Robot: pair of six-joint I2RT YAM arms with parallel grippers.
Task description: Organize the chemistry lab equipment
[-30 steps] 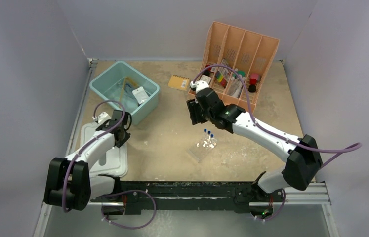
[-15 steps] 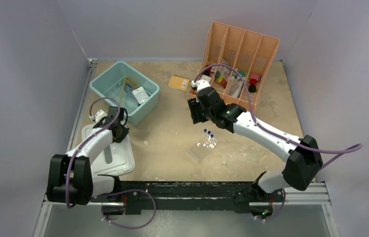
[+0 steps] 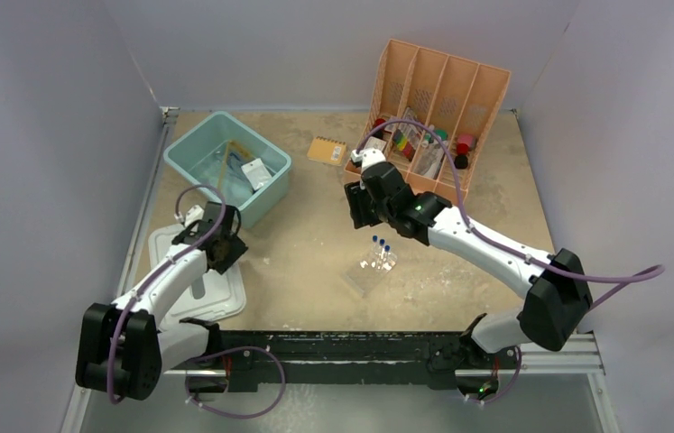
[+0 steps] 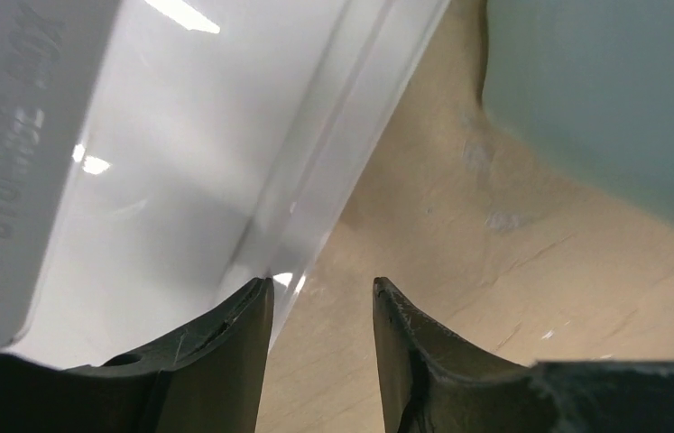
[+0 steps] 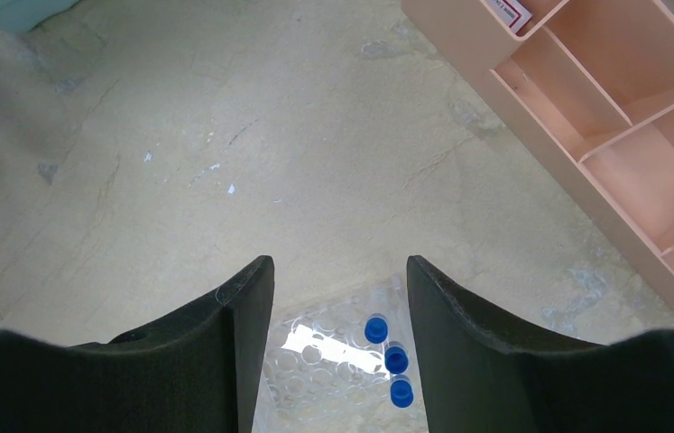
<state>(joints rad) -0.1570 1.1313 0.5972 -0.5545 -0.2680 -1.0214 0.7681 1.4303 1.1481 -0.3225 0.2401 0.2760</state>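
Note:
A clear plastic tube rack (image 3: 376, 262) stands mid-table with three blue-capped test tubes (image 3: 380, 244) in it. In the right wrist view the rack (image 5: 333, 365) and the blue caps (image 5: 387, 359) lie below and between my fingers. My right gripper (image 3: 359, 205) (image 5: 337, 262) is open and empty, just beyond and above the rack. A teal bin (image 3: 187, 152) at the back left holds a small clear bag (image 3: 258, 172) and thin tongs-like pieces (image 3: 230, 165). My left gripper (image 3: 225, 250) (image 4: 319, 287) is open, low over the right edge of a white lid (image 3: 190, 290) (image 4: 134, 180).
A peach divider (image 3: 482, 90) (image 5: 604, 117) with bottles and colourful items stands at the back right. A small orange notepad (image 3: 326, 151) lies beside it. The teal bin's wall (image 4: 604, 90) is close ahead of the left gripper. Grey walls enclose the table.
My left gripper has moved from the lid's far part toward its right edge. The lid's near end has swung to the right. The right arm has barely moved.

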